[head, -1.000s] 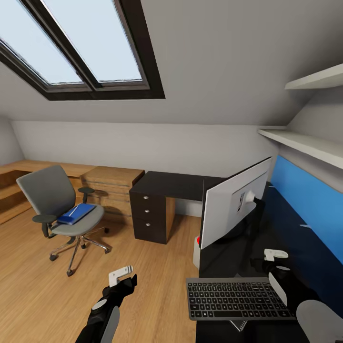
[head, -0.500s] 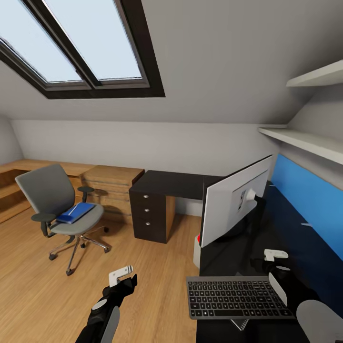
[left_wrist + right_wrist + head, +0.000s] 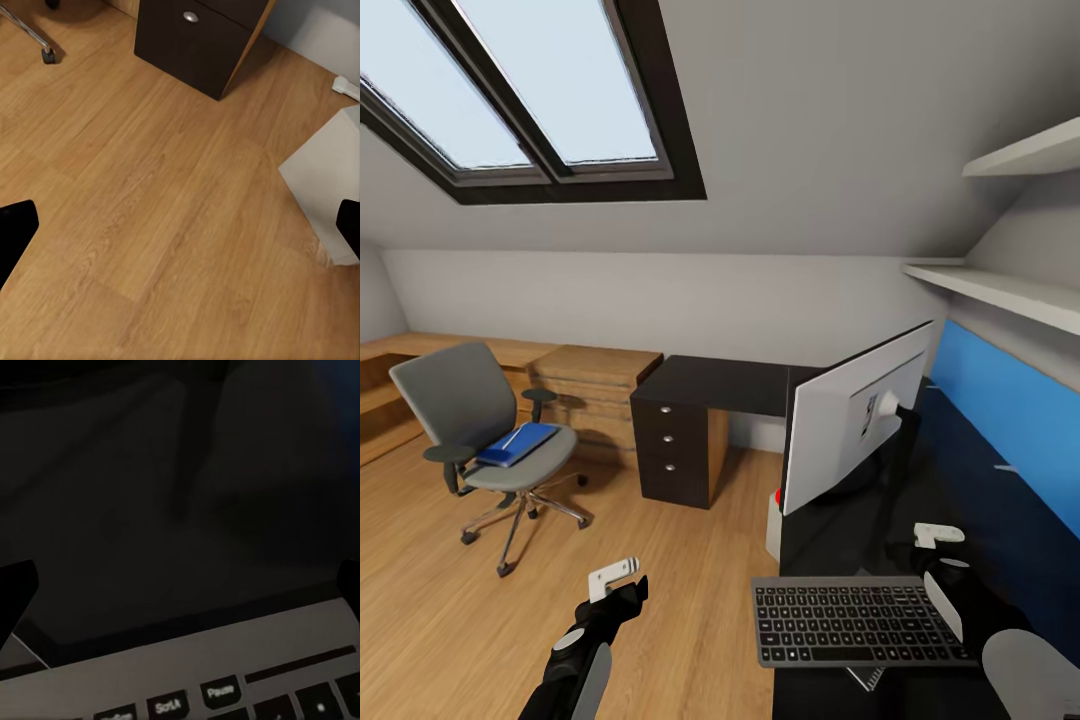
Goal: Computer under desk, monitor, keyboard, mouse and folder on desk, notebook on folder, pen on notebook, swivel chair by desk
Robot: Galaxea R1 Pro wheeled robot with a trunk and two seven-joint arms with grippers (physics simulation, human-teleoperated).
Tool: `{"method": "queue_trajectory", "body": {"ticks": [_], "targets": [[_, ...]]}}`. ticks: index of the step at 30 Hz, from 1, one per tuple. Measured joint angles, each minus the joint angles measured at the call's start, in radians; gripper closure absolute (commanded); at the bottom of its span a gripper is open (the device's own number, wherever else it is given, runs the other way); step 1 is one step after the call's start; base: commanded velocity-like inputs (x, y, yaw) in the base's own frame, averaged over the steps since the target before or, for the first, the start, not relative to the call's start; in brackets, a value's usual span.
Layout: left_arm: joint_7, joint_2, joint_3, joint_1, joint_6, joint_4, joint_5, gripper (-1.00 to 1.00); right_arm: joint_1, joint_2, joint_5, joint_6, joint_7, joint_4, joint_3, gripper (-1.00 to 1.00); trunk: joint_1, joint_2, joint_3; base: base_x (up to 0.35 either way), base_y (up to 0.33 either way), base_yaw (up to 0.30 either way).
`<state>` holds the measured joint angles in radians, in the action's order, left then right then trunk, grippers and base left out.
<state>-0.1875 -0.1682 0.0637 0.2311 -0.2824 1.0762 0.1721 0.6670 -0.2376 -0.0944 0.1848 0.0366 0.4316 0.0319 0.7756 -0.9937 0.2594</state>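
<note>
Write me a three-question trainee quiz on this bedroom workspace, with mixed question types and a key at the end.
1. True or false: the blue folder lies on the seat of the swivel chair.
2. Multiple choice: the keyboard lies where? A) on the wooden floor; B) on the black desk, in front of the monitor; C) on the chair.
3. Fill in: the left gripper hangs over the ______, holding nothing.

Key
1. True.
2. B. The right gripper is just beyond the keyboard's far right corner, above the desk.
3. Wooden floor; in the left wrist view both fingertips sit wide apart with bare floor between them.
</note>
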Motion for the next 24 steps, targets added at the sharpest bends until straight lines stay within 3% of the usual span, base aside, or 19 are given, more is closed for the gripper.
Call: {"method": "queue_trajectory", "body": {"ticks": [4, 5, 9, 24], "targets": [[0.0, 0.0, 0.0, 0.0, 0.0, -0.002, 0.0, -1.0, 0.0, 0.0, 0.002, 0.0, -0.001, 0.0, -0.001, -1.0, 0.015, -0.028, 0.013, 0.0, 0.0, 0.0], [0.0, 0.0, 0.0, 0.0, 0.001, -0.004, 0.0, -1.0, 0.0, 0.001, 0.039, 0.0, -0.001, -0.001, -0.014, -1.0, 0.019, -0.035, 0.016, 0.0, 0.0, 0.0], [0.0, 0.0, 0.0, 0.0, 0.001, -0.006, 0.0, -1.0, 0.0, 0.002, 0.062, 0.0, 0.0, 0.0, -0.021, -1.0, 0.035, -0.063, 0.028, 0.0, 0.0, 0.0], [0.0, 0.0, 0.0, 0.0, 0.002, -0.008, 0.0, -1.0, 0.0, 0.007, 0.072, 0.026, 0.0, 0.003, -0.025, -1.0, 0.092, -0.168, 0.075, 0.0, 0.0, 0.0]]}}
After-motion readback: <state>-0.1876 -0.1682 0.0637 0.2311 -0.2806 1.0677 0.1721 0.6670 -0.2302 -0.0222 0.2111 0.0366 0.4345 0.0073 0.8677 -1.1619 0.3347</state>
